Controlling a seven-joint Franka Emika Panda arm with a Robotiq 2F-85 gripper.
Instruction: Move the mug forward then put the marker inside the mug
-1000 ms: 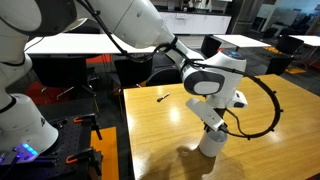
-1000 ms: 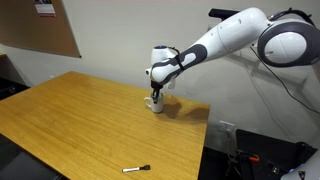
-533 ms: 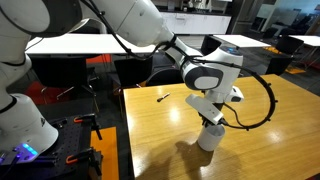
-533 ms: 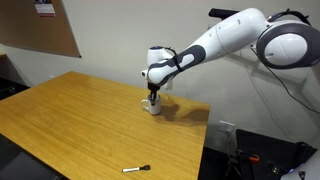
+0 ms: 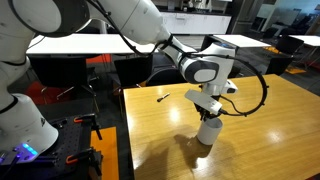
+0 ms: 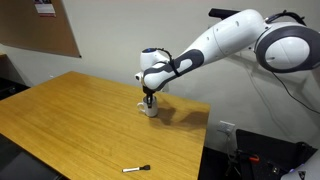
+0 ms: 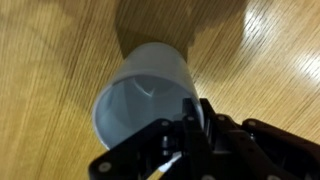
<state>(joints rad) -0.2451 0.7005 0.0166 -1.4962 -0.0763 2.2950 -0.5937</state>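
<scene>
Gripper (image 7: 192, 118) pinched shut on the rim of the mug (image 7: 135, 90), wall apparently between the jaws. Slide low and level over the table (image 6: 70, 120) without tipping; marker (image 6: 137, 169) well apart, near the edge.

Wooden table (image 6: 70, 110) bears white mug (image 6: 149, 109) and marker (image 6: 137, 168).
</scene>
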